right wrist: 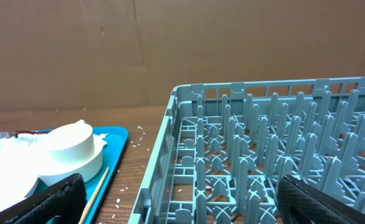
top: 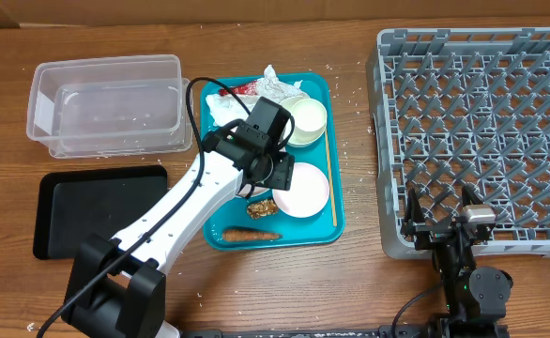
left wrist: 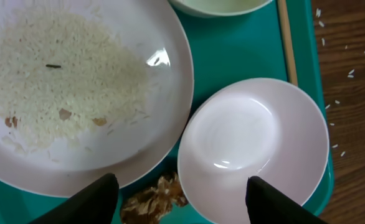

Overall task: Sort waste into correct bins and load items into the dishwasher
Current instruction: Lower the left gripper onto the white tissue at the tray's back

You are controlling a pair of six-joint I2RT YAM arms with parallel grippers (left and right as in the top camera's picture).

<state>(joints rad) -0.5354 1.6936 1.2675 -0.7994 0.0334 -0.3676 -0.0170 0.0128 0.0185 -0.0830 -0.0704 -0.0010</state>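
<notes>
— What is the left gripper (left wrist: 182,199) after?

— The small brown food lump (left wrist: 151,199), I'd say. Its fingers hang wide and empty over the teal tray (left wrist: 232,50) mid-counter, straddling that lump between the plate (left wrist: 76,81) and a bowl (left wrist: 254,143).

— So waste first, dishes later?

— Looks so. Rice grains (left wrist: 58,68) cover the plate, and the dish rack (top: 481,122) at the right edge is bare.

— What next?

— Drop straight down and pinch without knocking either rim, then carry it left: clear tub (top: 106,103) far-left corner, black tray (top: 97,211) below.

— And the right gripper (right wrist: 182,199)?

— Wide open, holding nothing, at the rack's near side.
</notes>
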